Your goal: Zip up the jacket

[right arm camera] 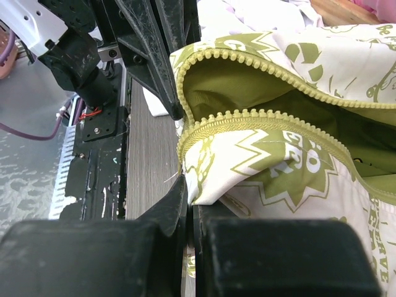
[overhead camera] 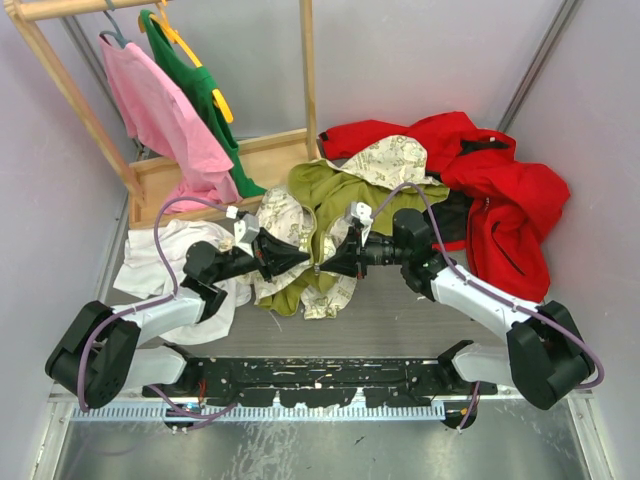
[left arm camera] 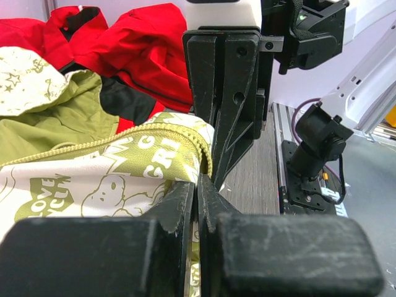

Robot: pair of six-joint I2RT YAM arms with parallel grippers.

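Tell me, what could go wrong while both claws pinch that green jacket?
The left gripper and right gripper each pinch only a thin edge of the jacket, so the cloth might slip out. The two zipper rows gape apart and curve, so they could mismatch. The grippers sit nearly tip to tip and might collide.

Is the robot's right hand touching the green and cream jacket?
Touching. The right wrist view shows the right hand shut tight on the jacket, its cream edge pinched between the fingers.

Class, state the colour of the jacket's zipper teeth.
Olive-green zipper teeth, clearest in the right wrist view.
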